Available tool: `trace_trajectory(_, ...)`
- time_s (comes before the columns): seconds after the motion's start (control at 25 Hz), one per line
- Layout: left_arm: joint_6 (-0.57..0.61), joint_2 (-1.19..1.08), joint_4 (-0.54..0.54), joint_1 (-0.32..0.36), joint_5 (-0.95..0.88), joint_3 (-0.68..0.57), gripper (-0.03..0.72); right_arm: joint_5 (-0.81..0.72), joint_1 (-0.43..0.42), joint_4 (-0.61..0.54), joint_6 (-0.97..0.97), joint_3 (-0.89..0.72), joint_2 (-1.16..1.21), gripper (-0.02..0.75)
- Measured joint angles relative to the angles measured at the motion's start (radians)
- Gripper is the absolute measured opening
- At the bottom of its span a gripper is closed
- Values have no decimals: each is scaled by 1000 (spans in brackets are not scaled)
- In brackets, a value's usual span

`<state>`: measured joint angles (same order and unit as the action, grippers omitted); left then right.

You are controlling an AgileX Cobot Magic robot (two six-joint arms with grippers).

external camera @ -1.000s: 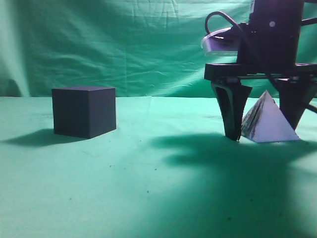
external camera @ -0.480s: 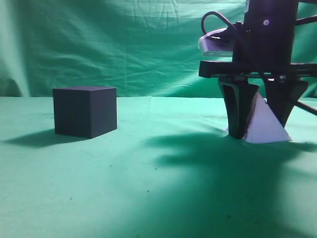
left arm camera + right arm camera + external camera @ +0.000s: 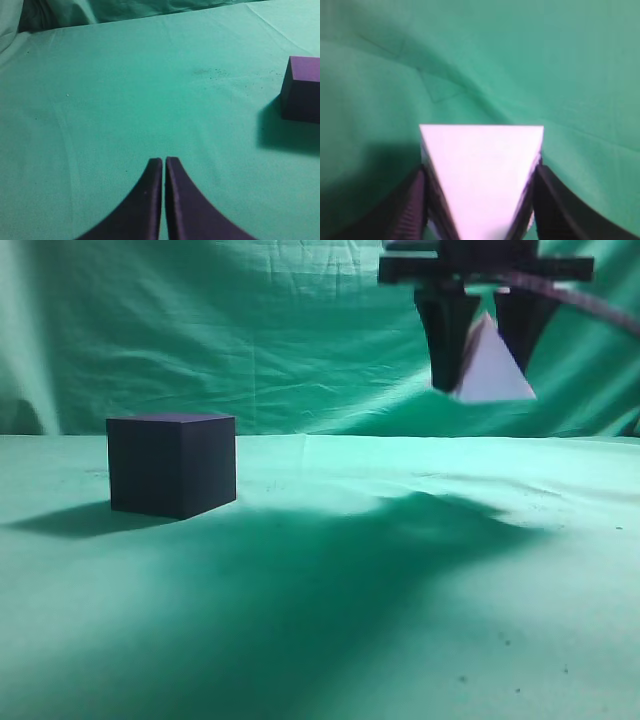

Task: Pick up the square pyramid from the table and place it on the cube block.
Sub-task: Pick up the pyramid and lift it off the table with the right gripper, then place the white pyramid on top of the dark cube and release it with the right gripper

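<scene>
So the right tool is gripping the pale lavender-white four-sided square pyramid and holding it up in the air, well clear of the counter covered in wrinkled green cloth. In the exterior view the dark fingers are pinching it from both sides, apex pointing up between them, base hanging level. It's hovering over the right part of the counter, toward the far edge, with the green backdrop cloth behind it.

The right wrist view is showing the same thing up close: one pale flat face of the pyramid is sitting wedged between the two dark fingers, touching both.

The matte dark navy-black cube block is sitting flat on the counter over on the left side, well apart from the pyramid, throwing a shadow toward the left edge.

The left tool is clenched with nothing in it, its tips pressing together with just a hairline seam between them, hanging above bare cloth. The cube is peeking in at the right edge of that view, looking more purple there.
</scene>
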<state>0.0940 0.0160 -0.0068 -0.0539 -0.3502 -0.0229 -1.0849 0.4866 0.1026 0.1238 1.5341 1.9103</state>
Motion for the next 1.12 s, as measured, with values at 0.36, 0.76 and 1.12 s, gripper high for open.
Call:
trace_trajectory(0.36,0,0,0,0,0,0,0,-148,153,-36,-122,334,0,409)
trace_trajectory(0.76,0,0,0,0,0,0,0,-161,384,-48,-165,384,98,377)
trace_trajectory(1.12,0,0,0,0,0,0,0,-131,404,-46,-165,384,198,377)
